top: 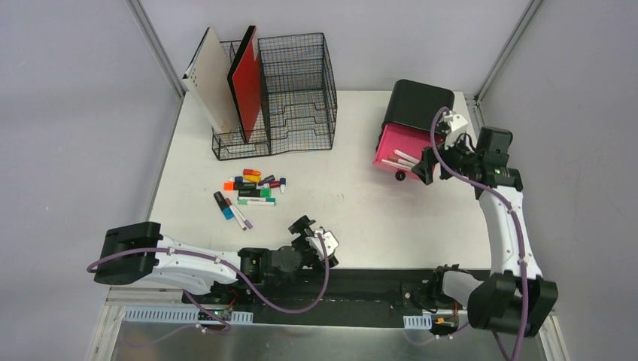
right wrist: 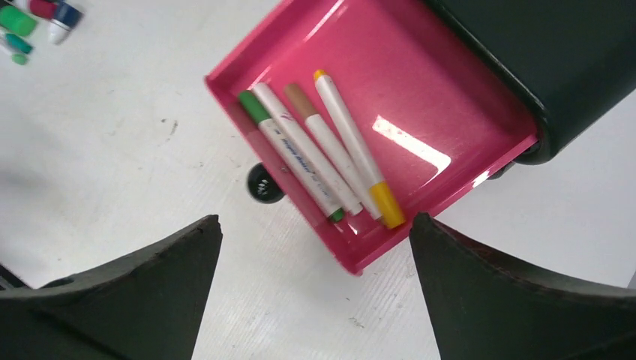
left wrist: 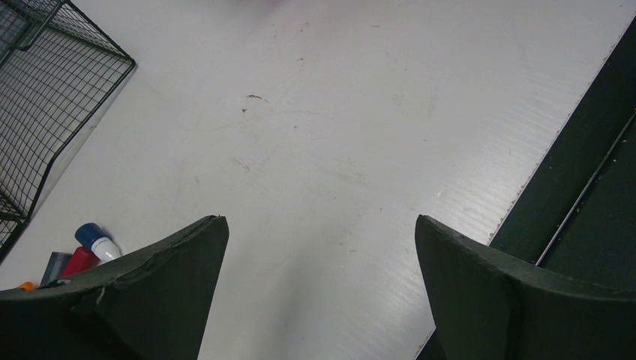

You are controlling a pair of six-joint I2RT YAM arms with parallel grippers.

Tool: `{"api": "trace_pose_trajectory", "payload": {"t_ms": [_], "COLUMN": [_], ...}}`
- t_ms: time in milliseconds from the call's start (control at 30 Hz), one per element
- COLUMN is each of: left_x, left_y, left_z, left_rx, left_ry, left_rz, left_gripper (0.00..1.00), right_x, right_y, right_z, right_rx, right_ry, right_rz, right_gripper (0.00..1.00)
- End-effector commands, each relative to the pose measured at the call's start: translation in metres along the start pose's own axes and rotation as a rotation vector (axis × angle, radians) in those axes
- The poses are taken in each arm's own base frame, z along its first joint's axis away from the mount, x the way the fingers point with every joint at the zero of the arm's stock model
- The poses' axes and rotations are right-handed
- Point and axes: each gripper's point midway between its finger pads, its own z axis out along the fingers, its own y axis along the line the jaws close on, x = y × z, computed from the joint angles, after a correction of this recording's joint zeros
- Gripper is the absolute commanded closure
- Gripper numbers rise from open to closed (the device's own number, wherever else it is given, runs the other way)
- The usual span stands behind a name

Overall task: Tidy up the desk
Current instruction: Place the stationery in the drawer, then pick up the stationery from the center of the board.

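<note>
The desk (top: 361, 218) is a white tabletop. A loose pile of markers and caps (top: 250, 189) lies left of its middle. At the right, a black box (top: 418, 104) has its pink drawer (right wrist: 420, 97) pulled out, with four markers (right wrist: 322, 150) lying inside: green, white, brown and yellow. My right gripper (right wrist: 315, 221) hangs open just above the drawer's front corner and its black knob (right wrist: 264, 184), holding nothing. My left gripper (left wrist: 321, 219) is open over bare desk near the front edge, right of the pile.
A black wire-mesh organizer (top: 297, 98) stands at the back left with a beige folder (top: 214, 79) and a red folder (top: 247, 83) upright in it. A black strip (top: 361, 282) runs along the desk's front. Grey walls enclose the back and sides.
</note>
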Motion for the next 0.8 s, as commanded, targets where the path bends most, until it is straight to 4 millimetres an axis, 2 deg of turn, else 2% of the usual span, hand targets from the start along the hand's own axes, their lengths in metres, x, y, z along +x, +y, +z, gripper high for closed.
{"api": "trace_pose_trajectory", "payload": {"t_ms": [0,167,267,433,767], "left_x": [-0.015,-0.014,-0.013,-0.007,0.014], "left_y": [0.002,0.009,0.015,0.032,0.083], "left_z": [0.002,0.001,0.001,-0.001,-0.012], "left_rx": [-0.025,-0.050,-0.061,-0.081,-0.248], "left_ry": [-0.038,-0.040,-0.041,-0.037,-0.028], "left_rz": [-0.056,-0.081,-0.110,-0.193,-0.436], "left_gripper": [0.01,0.01,0.01,0.01,0.01], "right_x": [-0.022,-0.016,-0.005,0.007,0.014], "right_y": [0.036,0.070,0.081,0.077,0.071], "right_z": [-0.027,-0.040,-0.043,-0.041,-0.039], "right_rx": [-0.117,-0.233,-0.268,-0.240,-0.220], "right_ry": [-0.138,-0.177,-0.178,-0.156,-0.125], "right_rz": [-0.048,-0.071,-0.103,-0.149,-0.167], "right_gripper": [0.01,0.01,0.01,0.01,0.01]}}
